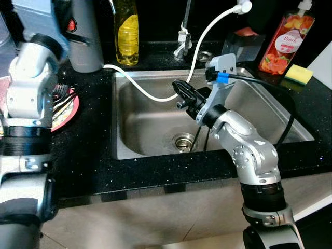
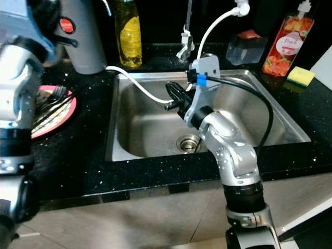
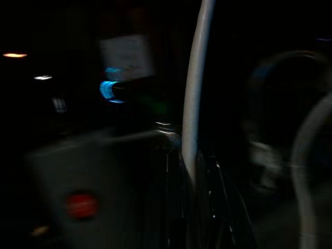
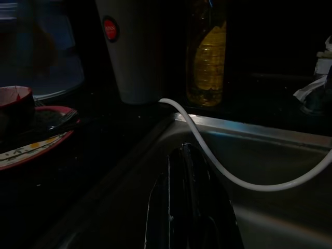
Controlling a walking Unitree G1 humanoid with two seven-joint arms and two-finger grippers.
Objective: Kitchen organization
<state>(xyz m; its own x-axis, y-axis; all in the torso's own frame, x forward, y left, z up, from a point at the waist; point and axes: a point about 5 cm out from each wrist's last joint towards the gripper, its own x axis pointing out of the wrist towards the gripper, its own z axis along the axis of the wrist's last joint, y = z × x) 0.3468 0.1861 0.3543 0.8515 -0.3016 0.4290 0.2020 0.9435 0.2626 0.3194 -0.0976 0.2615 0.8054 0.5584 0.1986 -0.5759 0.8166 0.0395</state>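
My right gripper [image 1: 180, 88] hovers over the steel sink [image 1: 129, 136], above the drain [image 1: 184, 141], with its black fingers [image 4: 182, 202] shut and nothing held. A white hose [image 1: 139, 88] loops from the counter into the basin just past the fingertips. On the counter left of the sink lies a pink plate [image 1: 71, 110] with forks [image 1: 61, 93] on it. My left arm [image 1: 28, 88] is raised beside the plate. The left wrist view is dark and blurred, with a pale hose [image 3: 193, 93] and a grey jug's red button [image 3: 82, 205].
A grey jug [image 1: 85, 39] and a yellow bottle [image 1: 127, 33] stand behind the sink's left corner. The faucet [image 1: 182, 39] is at the back centre. A red soap bottle [image 1: 285, 44] and a yellow sponge [image 1: 299, 74] sit back right. A black cable [image 1: 285, 111] trails from my right wrist.
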